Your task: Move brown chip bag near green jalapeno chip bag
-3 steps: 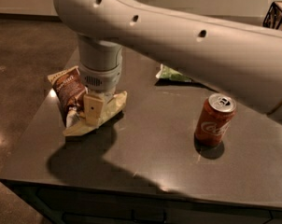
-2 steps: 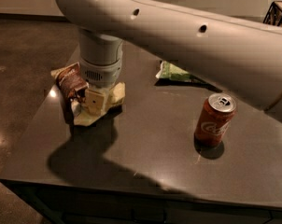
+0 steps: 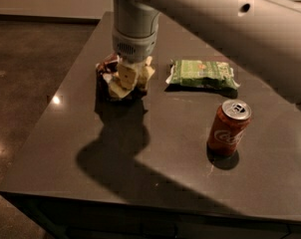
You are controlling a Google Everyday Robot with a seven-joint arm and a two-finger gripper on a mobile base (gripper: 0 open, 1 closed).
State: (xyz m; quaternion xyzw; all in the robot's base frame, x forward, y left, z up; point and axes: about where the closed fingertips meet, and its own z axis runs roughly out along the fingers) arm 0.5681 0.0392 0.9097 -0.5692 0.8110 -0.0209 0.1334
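**Brown chip bag: placement nearly done**

We log the gripper (image 3: 126, 79) clamped on the brown chip bag (image 3: 104, 74), near the green jalapeno chip bag (image 3: 203, 72) on the table (image 3: 155, 178). The red soda can (image 3: 229, 128) stands well apart. Left to do, by our judgement: set down and release.

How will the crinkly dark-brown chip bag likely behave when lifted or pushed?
The crinkly dark-brown chip bag, directly under the gripper, looks crumpled, so it is probably floppy and light. Its creased film may deform rather than slide cleanly. Unlike the upright red soda can, it shouldn't roll.
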